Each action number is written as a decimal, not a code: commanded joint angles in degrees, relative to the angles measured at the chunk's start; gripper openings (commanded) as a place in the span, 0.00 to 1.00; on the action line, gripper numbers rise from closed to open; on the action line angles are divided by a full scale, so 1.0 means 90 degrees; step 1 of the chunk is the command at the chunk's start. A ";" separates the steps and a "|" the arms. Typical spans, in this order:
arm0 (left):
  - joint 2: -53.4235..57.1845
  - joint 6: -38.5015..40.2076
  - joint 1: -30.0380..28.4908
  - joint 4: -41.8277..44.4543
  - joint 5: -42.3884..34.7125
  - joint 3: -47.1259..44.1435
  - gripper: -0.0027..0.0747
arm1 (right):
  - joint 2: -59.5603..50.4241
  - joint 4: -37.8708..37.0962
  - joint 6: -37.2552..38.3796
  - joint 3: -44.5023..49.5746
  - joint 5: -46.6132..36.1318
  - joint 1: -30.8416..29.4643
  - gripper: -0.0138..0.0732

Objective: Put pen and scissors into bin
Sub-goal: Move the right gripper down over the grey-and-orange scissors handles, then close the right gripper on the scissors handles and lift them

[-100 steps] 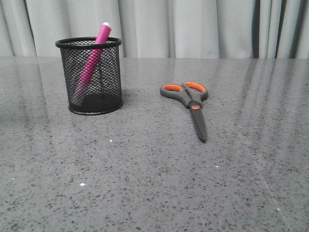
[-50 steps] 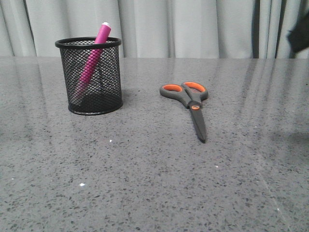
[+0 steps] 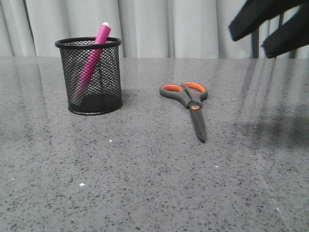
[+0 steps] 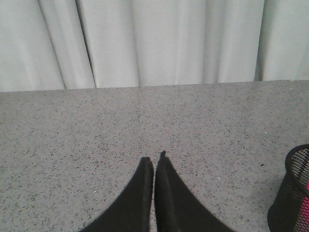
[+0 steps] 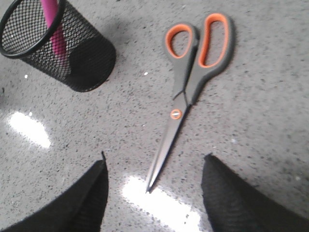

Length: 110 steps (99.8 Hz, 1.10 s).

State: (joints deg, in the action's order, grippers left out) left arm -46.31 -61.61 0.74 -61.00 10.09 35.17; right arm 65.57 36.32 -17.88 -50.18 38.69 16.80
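The bin (image 3: 94,77), a black wire-mesh cup, stands at the table's left rear with the magenta pen (image 3: 94,55) leaning inside it, whitish end above the rim. The scissors (image 3: 189,104), dark grey with orange-lined loops, lie closed and flat at centre, blades pointing toward the front. My right gripper (image 3: 256,41) is open and empty, high at the upper right. Its wrist view shows the scissors (image 5: 190,82) ahead of its fingers (image 5: 155,162), the bin (image 5: 58,46) and pen (image 5: 57,36) beyond. My left gripper (image 4: 154,162) is shut and empty over bare table, with the bin's edge (image 4: 292,195) beside it.
The table (image 3: 145,183) is grey speckled stone with bright glare patches (image 5: 166,200). Pale curtains (image 3: 169,26) hang behind the far edge.
My right gripper has come into the front view from the upper right and moved leftward, toward the scissors. The bin, pen and scissors have not moved.
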 commanded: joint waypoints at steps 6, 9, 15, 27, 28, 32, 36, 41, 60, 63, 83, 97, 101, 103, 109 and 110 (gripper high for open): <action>0.0068 0.0079 -0.0012 -0.0133 -0.0272 0.0182 0.01 | 0.0486 -0.1048 0.0960 -0.0797 0.0119 0.0355 0.60; 0.0068 0.0079 -0.0012 -0.0133 -0.0272 0.0182 0.01 | 0.0603 -0.1482 0.1221 -0.0919 0.0149 0.0435 0.60; 0.0068 0.0079 -0.0012 -0.0133 -0.0272 0.0182 0.01 | 0.0866 -0.2216 0.1894 -0.1193 0.0231 0.0688 0.60; 0.0068 0.0079 -0.0012 -0.0133 -0.0297 0.0182 0.01 | 0.1428 -0.3286 0.2709 -0.1723 0.0540 0.1038 0.60; 0.0068 0.0079 -0.0012 -0.0133 -0.0301 0.0182 0.01 | 0.1499 -0.3346 0.2752 -0.1755 0.0586 0.1053 0.60; 0.0068 0.0079 -0.0012 -0.0133 -0.0313 0.0182 0.01 | 0.1678 -0.3443 0.2820 -0.1944 0.0693 0.1116 0.60; 0.0068 0.0079 -0.0012 -0.0133 -0.0339 0.0182 0.01 | 0.1882 -0.3471 0.2894 -0.2122 0.0762 0.1145 0.60; 0.0068 0.0079 -0.0012 -0.0133 -0.0339 0.0182 0.01 | 0.2116 -0.3506 0.2962 -0.2317 0.0859 0.1155 0.60; 0.0068 0.0079 -0.0012 -0.0133 -0.0339 0.0182 0.01 | 0.2837 -0.3603 0.3167 -0.2912 0.1068 0.1213 0.60; 0.0068 0.0079 -0.0012 -0.0133 -0.0339 0.0182 0.01 | 0.2904 -0.3647 0.3229 -0.2957 0.1099 0.1211 0.60; 0.0068 0.0079 -0.0012 -0.0133 -0.0339 0.0182 0.01 | 0.3210 -0.3685 0.3288 -0.3171 0.1102 0.1211 0.60; 0.0068 0.0079 -0.0012 -0.0133 -0.0339 0.0182 0.01 | 0.3326 -0.3736 0.3288 -0.3237 0.1106 0.1211 0.60; 0.0068 0.0079 -0.0012 -0.0133 -0.0339 0.0182 0.01 | 0.3372 -0.3806 0.3301 -0.3237 0.1089 0.1211 0.60; 0.0068 0.0079 -0.0012 -0.0133 -0.0339 0.0182 0.01 | 0.3391 -0.3848 0.3301 -0.3237 0.1089 0.1211 0.60; 0.0068 0.0079 -0.0012 -0.0133 -0.0339 0.0182 0.01 | 0.3453 -0.3859 0.3301 -0.3237 0.1089 0.1211 0.60; 0.0068 0.0079 -0.0012 -0.0133 -0.0339 0.0182 0.01 | 0.3474 -0.3859 0.3301 -0.3237 0.1089 0.1211 0.60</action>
State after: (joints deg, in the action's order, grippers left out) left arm -46.31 -61.61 0.74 -61.11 9.60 35.17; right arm 98.33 2.88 11.69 -77.38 50.08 27.66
